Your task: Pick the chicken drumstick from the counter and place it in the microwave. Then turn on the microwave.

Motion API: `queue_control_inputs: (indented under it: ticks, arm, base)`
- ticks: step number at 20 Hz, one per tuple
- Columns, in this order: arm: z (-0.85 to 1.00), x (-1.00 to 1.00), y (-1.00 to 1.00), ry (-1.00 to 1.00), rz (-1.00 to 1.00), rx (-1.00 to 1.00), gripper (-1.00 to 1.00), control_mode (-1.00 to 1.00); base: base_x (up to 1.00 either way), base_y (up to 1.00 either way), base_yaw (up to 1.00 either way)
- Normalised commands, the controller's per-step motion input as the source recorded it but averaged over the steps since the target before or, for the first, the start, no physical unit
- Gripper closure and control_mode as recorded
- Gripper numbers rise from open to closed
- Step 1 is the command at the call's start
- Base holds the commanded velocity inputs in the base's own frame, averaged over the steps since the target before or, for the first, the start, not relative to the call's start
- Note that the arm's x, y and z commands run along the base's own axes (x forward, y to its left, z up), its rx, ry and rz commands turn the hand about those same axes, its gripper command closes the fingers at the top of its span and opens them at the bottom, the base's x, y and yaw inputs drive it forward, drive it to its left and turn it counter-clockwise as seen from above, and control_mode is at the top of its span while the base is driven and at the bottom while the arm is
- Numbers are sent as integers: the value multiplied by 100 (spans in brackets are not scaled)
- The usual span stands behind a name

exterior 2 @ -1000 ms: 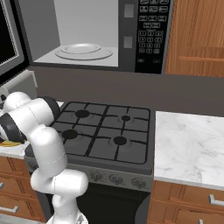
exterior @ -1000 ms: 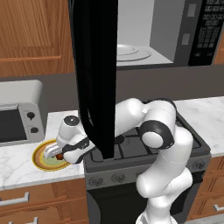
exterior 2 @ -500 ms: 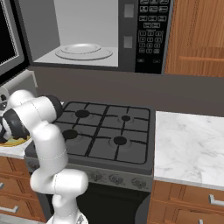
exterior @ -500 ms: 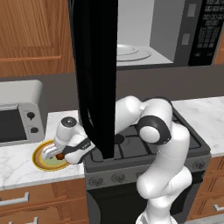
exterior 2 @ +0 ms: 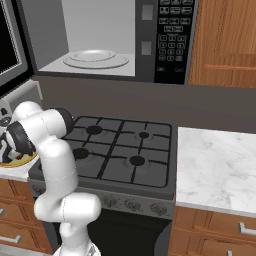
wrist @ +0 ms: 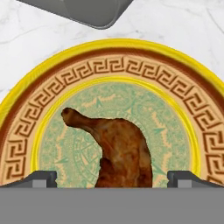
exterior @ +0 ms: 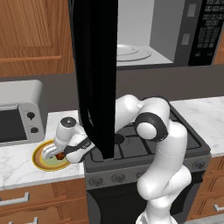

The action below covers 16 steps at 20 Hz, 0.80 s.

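The end effector [wrist: 112,177] is hanging low over the yellow plate [wrist: 192,78], and its two dark fingertips [wrist: 39,177] are standing wide apart with nothing between them touching yet. It is holding nothing.

The chicken drumstick [wrist: 118,153] is lying in the middle of the plate, and the plate is sitting on the white marble table [exterior: 17,159] beside the silver toaster oven [exterior: 19,116]. In the hand view, the drumstick is sitting right between the two fingertips. Its fat end is pointing down toward the end effector, and its thin bone end is pointing up and to the left, away from it. So the long side of the drumstick is running mostly away from the end effector, tilting a little to the left. The fingertips are standing on each side of the fat end, which looks like a good place to squeeze.

From the left base view, the arm is reaching past the stovetop [exterior 2: 120,150] with the end effector [exterior: 59,153] down at the plate.

The microwave [exterior 2: 165,40] is waiting above with its door [exterior: 94,70] swung open and its glass turntable [exterior 2: 95,57] holding a white plate.
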Motion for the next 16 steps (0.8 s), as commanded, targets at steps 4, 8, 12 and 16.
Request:
queue_control_inputs:
  ticks: [4,8,12,16]
  arm:
    - [-6,8,0,0,0,0,-100,-100]
    - [-7,8,0,0,0,0,-100,-100]
    - [-7,7,0,0,0,0,-100,-100]
    - [-8,6,2,0,0,0,-100,-100]
  base:
    - [0,0,0]
    - [0,0,0]
    - [0,0,0]
    - [0,0,0]
